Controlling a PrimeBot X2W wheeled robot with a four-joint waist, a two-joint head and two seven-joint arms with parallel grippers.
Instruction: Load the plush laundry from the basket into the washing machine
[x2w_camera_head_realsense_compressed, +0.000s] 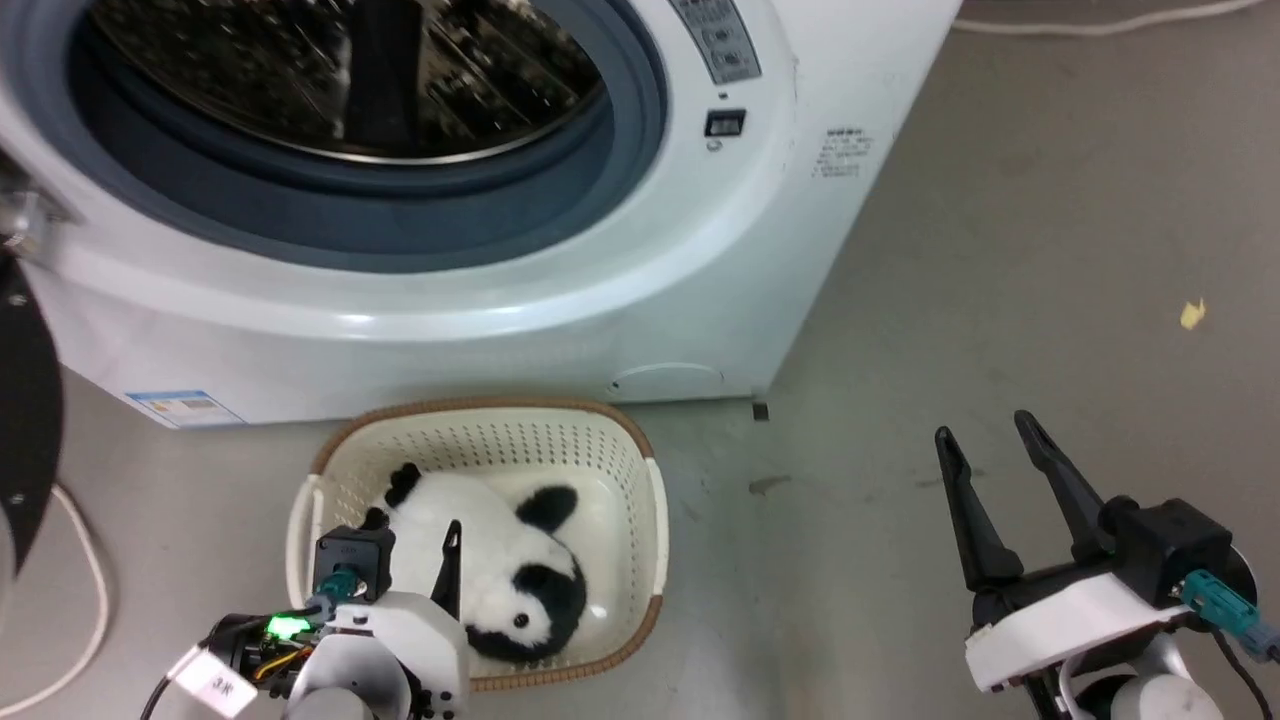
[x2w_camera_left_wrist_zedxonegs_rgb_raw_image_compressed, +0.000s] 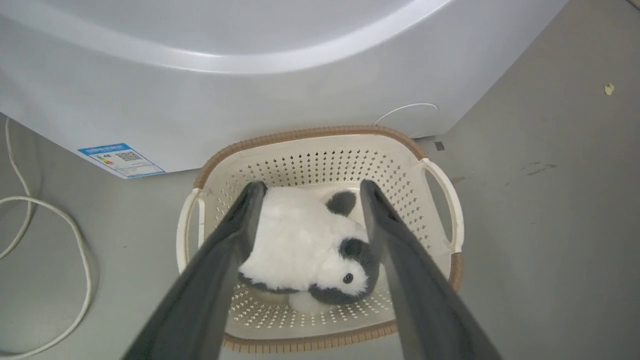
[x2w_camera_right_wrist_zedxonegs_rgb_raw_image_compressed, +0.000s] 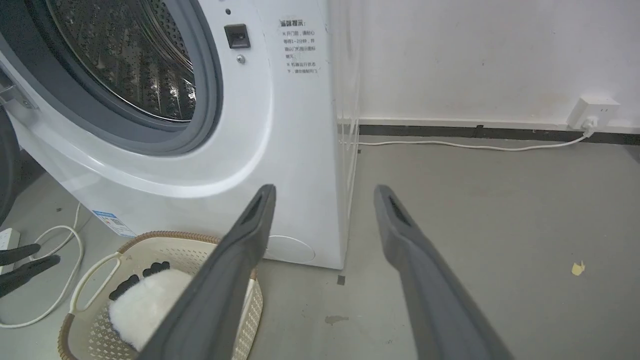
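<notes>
the panda (x2w_camera_head_realsense_compressed: 480, 560) lies in the basket (x2w_camera_head_realsense_compressed: 480, 405), head toward its near edge, at the washer's (x2w_camera_head_realsense_compressed: 500, 320) foot. the left gripper (x2w_camera_left_wrist_zedxonegs_rgb_raw_image_compressed: 312, 186) hangs above it, jaws wide, holding nothing. the right gripper (x2w_camera_head_realsense_compressed: 985, 428) is spread too, empty, over the floor (x2w_camera_head_realsense_compressed: 1000, 250).

Grey floor (x2w_camera_head_realsense_compressed: 1050, 250), scuffed, with a dark stain (x2w_camera_head_realsense_compressed: 768, 485) at centre. Small yellow scrap (x2w_camera_head_realsense_compressed: 1191, 314) lying far right. White cable (x2w_camera_head_realsense_compressed: 85, 590) looped at left. Far white wall (x2w_camera_right_wrist_zedxonegs_rgb_raw_image_compressed: 475, 60) with black skirting (x2w_camera_right_wrist_zedxonegs_rgb_raw_image_compressed: 500, 133) and a white socket (x2w_camera_right_wrist_zedxonegs_rgb_raw_image_compressed: 595, 111), cord (x2w_camera_right_wrist_zedxonegs_rgb_raw_image_compressed: 450, 146) plugged in.
</notes>
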